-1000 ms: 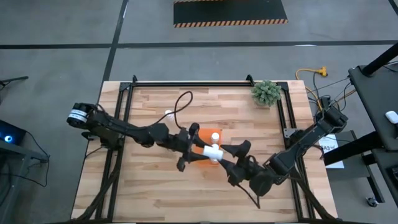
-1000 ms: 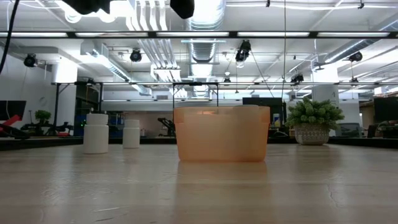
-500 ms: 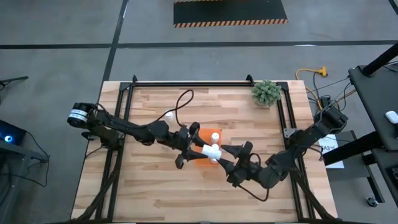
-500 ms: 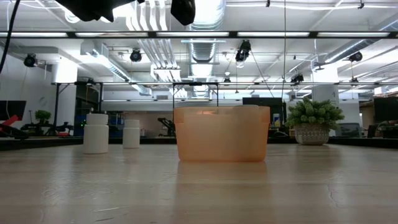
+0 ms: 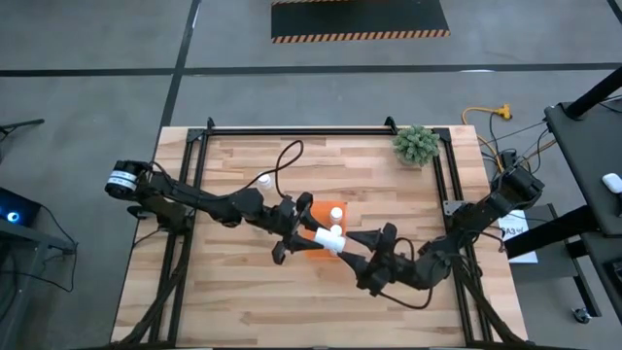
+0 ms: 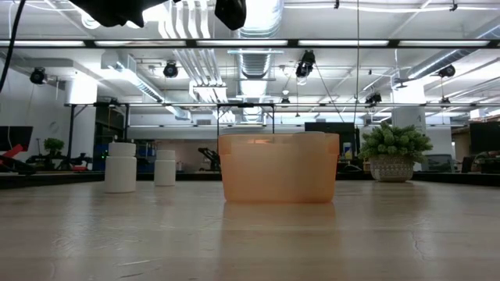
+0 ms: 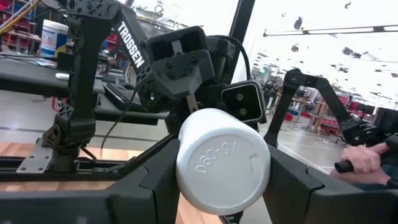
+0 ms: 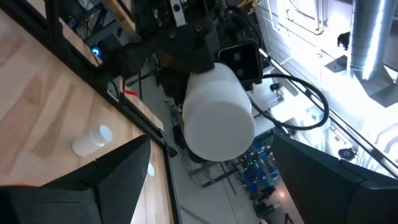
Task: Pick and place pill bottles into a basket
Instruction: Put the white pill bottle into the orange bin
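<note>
**Inspector:** Start at the left side of the table. What is out there?

**Onlooker:** In the low view two pill bottles stand upright on the wood, a nearer bottle (image 6: 121, 167) and a farther bottle (image 6: 165, 167) just beside it, both well apart from the basket (image 6: 279, 168). From above I can pick out only one loose bottle (image 5: 263, 180), near the left arm's cable; the arm may be hiding the other.

**Inspector:** And the left arm itself?

**Onlooker:** It reaches in toward the middle. The left gripper (image 7: 214, 180) is closed narrowly around a held bottle (image 7: 222, 160), carried on its side with its end facing the wrist camera. From above, that bottle sits over the near edge of the orange basket, up in the air and not yet set down.

**Inspector:** What is in the basket?

**Onlooker:** From above I see at least two white caps (image 5: 336, 213) standing inside it. The arms cover much of the rest, so I cannot count further. The low view shows the wall and a pale top just above the rim, nothing more.

**Inspector:** The right arm?

**Onlooker:** The right gripper (image 8: 208, 180) is spread wide, its fingers either side of the same bottle's free end without touching it, as far as I can see. It holds nothing.

**Inspector:** Progress, then?

**Onlooker:** In my judgement, early to midway. At least two bottles are in, one is in mid-air, apparently about to pass between the arms, and two wait on the table. The rest I cannot account for.
</note>
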Motion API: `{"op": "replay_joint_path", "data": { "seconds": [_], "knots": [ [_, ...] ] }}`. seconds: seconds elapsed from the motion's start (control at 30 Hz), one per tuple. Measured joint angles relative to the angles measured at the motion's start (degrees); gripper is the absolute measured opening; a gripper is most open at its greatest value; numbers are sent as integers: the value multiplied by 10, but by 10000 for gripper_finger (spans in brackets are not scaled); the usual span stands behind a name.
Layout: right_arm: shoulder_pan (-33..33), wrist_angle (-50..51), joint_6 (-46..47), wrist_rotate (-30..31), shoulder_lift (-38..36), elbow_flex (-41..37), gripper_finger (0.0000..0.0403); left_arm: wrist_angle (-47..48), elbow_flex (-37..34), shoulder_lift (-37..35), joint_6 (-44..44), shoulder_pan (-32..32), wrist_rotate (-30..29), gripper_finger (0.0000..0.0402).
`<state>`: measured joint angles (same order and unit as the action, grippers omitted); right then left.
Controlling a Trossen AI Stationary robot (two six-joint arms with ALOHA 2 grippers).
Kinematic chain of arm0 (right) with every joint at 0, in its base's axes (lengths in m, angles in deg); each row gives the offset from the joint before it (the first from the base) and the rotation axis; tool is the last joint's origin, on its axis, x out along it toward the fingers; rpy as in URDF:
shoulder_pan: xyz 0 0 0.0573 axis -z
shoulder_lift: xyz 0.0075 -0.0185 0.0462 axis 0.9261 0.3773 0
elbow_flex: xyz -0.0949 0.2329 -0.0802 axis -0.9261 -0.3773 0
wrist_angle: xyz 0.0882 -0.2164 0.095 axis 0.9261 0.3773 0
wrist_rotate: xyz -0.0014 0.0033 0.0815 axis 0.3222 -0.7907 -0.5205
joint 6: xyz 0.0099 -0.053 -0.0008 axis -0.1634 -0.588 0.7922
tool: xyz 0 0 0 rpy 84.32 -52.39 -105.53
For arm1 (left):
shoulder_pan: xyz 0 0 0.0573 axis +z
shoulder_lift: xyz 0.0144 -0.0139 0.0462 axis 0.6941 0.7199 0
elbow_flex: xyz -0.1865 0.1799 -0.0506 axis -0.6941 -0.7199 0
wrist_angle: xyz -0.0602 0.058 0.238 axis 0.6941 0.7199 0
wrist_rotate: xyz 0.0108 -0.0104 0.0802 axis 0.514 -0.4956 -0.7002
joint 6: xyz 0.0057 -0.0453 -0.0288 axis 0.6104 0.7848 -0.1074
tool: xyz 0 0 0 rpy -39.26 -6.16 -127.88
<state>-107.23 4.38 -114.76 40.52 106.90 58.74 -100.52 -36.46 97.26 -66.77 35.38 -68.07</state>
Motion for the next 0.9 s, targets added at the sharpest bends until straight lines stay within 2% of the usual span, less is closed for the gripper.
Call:
{"op": "replay_joint_path", "data": {
  "seconds": [0.33,0.7,0.9],
  "knots": [
    [0,-16,-3,-5,0,0,320,0,0,0,5,0,0,165],
    [0,-15,-3,-12,0,0,241,0,0,0,12,0,0,165],
    [0,-15,-7,-17,0,0,221,0,0,0,14,0,0,165]
  ]
}}
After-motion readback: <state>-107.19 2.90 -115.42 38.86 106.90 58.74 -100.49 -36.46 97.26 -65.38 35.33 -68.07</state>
